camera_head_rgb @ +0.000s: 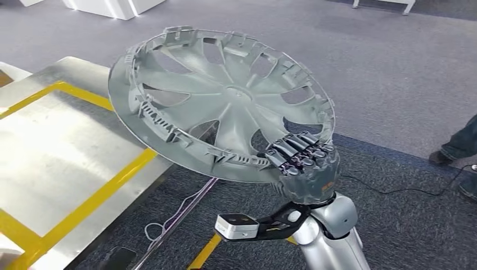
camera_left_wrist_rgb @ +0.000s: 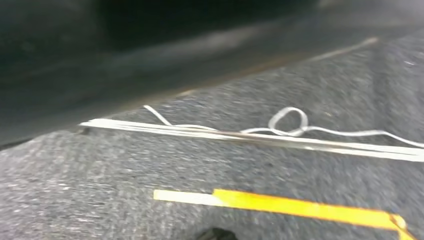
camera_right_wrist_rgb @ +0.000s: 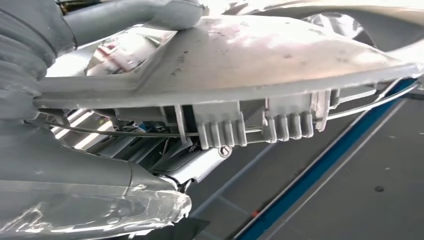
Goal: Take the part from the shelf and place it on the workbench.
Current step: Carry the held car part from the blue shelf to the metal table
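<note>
While the right robot hand point(camera_head_rgb: 306, 166) grips the near rim of a grey plastic wheel cover point(camera_head_rgb: 225, 101), its dark fingers point(camera_head_rgb: 292, 149) curled over the inner edge, the cover hangs tilted in the air with its ribbed inner face toward the head camera. Its far-left edge overlaps the corner of a steel counter point(camera_head_rgb: 50, 146) marked with yellow tape point(camera_head_rgb: 112, 185); whether it touches the metal I cannot tell. No brand, label or writing can be read on the cover or the counter.

From the right wrist, the wheel cover point(camera_right_wrist_rgb: 260, 60) is seen edge-on: clip tabs and a thin wire ring run under its rim, and the thick grey thumb point(camera_right_wrist_rgb: 90, 200) lies just beside it, its tip wrapped in clear tape. Beyond it a blue strip point(camera_right_wrist_rgb: 325, 160) crosses grey floor.

From the left wrist, blurred dark carpet point(camera_left_wrist_rgb: 100, 175) carries a looped white cable point(camera_left_wrist_rgb: 287, 122) and a yellow tape line point(camera_left_wrist_rgb: 300, 206).

At the head view's right edge stands a person's leg point(camera_head_rgb: 464, 140).
</note>
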### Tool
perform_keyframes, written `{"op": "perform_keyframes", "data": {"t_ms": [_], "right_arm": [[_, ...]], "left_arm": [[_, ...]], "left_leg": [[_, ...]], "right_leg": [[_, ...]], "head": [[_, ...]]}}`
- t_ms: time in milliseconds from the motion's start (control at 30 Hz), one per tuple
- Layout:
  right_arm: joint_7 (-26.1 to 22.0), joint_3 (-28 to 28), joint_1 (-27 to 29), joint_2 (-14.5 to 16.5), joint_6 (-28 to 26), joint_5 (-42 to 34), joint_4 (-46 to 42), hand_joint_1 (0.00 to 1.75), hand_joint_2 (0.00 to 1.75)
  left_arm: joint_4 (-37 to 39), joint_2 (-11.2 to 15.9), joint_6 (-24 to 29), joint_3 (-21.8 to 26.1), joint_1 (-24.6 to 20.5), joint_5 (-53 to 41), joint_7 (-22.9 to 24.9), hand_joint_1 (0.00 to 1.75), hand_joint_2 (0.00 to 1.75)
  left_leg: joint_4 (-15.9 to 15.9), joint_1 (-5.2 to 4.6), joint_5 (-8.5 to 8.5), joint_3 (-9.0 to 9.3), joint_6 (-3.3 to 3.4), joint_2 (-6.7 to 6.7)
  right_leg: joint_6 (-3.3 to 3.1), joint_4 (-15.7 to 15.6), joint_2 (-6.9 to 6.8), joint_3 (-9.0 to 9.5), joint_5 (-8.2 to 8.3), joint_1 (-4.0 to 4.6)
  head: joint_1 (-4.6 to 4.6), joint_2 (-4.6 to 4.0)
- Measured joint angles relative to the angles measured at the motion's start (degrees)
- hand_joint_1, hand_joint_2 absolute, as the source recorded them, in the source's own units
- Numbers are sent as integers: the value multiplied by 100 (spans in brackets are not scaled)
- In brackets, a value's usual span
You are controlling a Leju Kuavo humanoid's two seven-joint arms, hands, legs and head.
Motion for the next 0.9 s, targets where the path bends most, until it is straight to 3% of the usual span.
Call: {"op": "perform_keyframes", "data": {"t_ms": [33, 67, 100, 167, 233, 333, 400, 467, 533, 567, 600, 667, 733, 767, 833, 900], "right_arm": [[-1, 0, 0, 0, 0, 2, 0, 175, 175], [-1, 0, -1, 0, 0, 5, 0, 175, 175], [-2, 0, -1, 0, 0, 8, -1, 175, 175], [-2, -4, -1, 0, 0, 9, -2, 175, 175], [-2, -13, -1, 0, 0, 10, -2, 175, 175], [-2, -17, -2, 0, 0, 13, -3, 175, 175], [-2, -19, -5, 0, 0, 13, -9, 175, 175], [-2, -28, -6, 0, 0, 13, -17, 175, 175], [-2, -40, -4, 0, 0, 13, -19, 175, 175], [-2, -44, -3, 0, 0, 13, -18, 175, 175], [-2, -45, -3, 0, 0, 14, -17, 175, 175], [-2, -46, -3, 0, 0, 14, -17, 175, 175], [-3, -46, -3, 0, 0, 16, -20, 175, 175], [-4, -46, -3, 0, 0, 17, -22, 175, 175], [-5, -44, -4, 1, 0, 21, -26, 175, 175], [-5, -39, -8, 5, 0, 19, -27, 175, 175]], "left_arm": [[1, 29, 1, 17, 10, 10, 5, 0, 0], [1, 53, 3, 35, 22, 19, 8, 0, 0], [1, 73, 6, 53, 33, 23, 8, 0, 0], [1, 98, 14, 73, 38, 26, 4, 0, 0], [1, 109, 17, 84, 42, 26, -4, 0, 0], [1, 121, 19, 96, 88, 26, -9, 0, 0], [2, 122, 20, 107, 99, 26, -14, 0, 0], [3, 110, 14, 117, 83, 28, -22, 0, 0], [3, 89, -8, 124, 70, 33, -32, 0, 0], [3, 70, -26, 126, 71, 34, -39, 0, 0], [3, 46, -49, 128, 71, 34, -48, 0, 0], [3, -21, -100, 129, 67, 25, -73, 0, 0], [3, -82, -150, 128, 49, 5, -104, 0, 0], [3, -104, -169, 128, 43, -5, -118, 0, 0], [3, -134, -195, 127, 48, -22, -132, 0, 0], [3, -168, -205, 122, 62, -42, -134, 0, 0]], "left_leg": [[71, 4, 29, -30, -2, 9], [-94, 2, 163, 62, 6, 23], [-430, -6, 355, 249, 27, 74], [-1158, -65, 605, 654, 88, 301], [-1465, -123, 620, 804, 146, 427], [-1511, -126, 620, 799, 212, 302], [-1567, -93, 646, 834, 267, 208], [-1593, -72, 657, 852, 314, 86], [-1591, -68, 654, 852, 331, -48], [-1588, -65, 653, 854, 331, -123], [-1583, -59, 650, 858, 328, -202], [-1558, -38, 633, 864, 298, -363], [-1499, -28, 614, 824, 232, -509], [-1480, -20, 617, 792, 193, -569], [-1483, 9, 642, 746, 120, -671], [-1371, 7, 566, 685, 64, -529]], "right_leg": [[-3, 0, -79, 9, -11, 6], [0, 1, -152, 25, -26, 12], [7, 1, -221, 48, -44, 19], [38, 6, -351, 92, -89, 49], [80, 7, -468, 111, -125, 82], [136, -11, -584, 125, -162, 82], [176, 168, -385, 49, -299, 69], [200, 798, -70, -254, -609, 60], [217, 1531, 48, -666, -842, 58], [227, 1664, 60, -779, -807, 54], [236, 1597, 70, -794, -669, 45], [255, 928, 200, -548, -213, 0], [254, 283, 438, -244, 23, -51], [242, 140, 518, -172, 35, -58], [180, 107, 459, -147, 19, -42], [110, 63, 333, -109, 36, -43]], "head": [[0, 0], [-1, 0], [0, 0], [1, 0], [11, 0], [17, 0], [30, -1], [61, -1], [81, -1], [81, -1], [82, 0], [86, 0], [91, -1], [95, -1], [95, 0], [71, 0]]}}
